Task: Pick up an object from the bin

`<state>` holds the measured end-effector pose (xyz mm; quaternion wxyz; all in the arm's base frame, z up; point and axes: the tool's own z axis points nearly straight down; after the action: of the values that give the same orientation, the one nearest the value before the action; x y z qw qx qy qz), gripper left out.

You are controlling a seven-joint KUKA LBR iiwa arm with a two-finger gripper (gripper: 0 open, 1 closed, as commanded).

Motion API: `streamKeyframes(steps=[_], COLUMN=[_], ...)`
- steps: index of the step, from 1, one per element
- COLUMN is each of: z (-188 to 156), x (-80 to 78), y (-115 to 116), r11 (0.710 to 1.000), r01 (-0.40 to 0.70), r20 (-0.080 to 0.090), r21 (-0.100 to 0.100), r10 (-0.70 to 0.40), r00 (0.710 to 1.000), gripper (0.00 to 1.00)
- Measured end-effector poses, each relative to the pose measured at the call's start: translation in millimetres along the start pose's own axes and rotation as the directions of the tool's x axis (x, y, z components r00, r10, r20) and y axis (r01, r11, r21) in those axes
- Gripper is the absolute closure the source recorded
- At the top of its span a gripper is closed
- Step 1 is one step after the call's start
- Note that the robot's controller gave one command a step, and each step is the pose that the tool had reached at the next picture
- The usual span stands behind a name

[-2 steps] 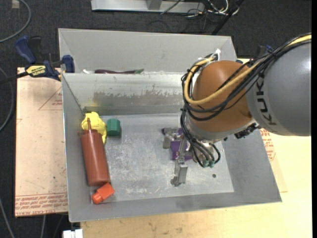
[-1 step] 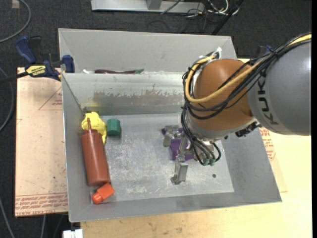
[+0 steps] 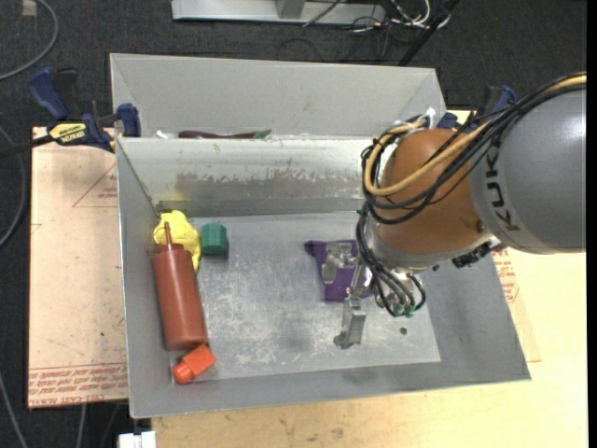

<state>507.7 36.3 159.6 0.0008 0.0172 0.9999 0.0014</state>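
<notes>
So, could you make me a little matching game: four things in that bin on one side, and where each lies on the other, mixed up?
Things:
1. bottle
2. green block
3. purple thing
4. yellow thing

Places:
a. mid-bin, beside the gripper
b. lying along the left wall
c. at the bottle's far end
d. just right of the yellow thing

Pairs: 1-b, 2-d, 3-a, 4-c.
</notes>
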Motion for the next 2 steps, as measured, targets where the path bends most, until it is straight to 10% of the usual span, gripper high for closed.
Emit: streamKeyframes(steps=[2], z=[-13.3], x=[-6.0], y=[-37.7], r11=[0.999], r01=[0.050], r20=[-0.001], r21=[0.002], r10=[-0.050], r00=[0.999], gripper=[0.00])
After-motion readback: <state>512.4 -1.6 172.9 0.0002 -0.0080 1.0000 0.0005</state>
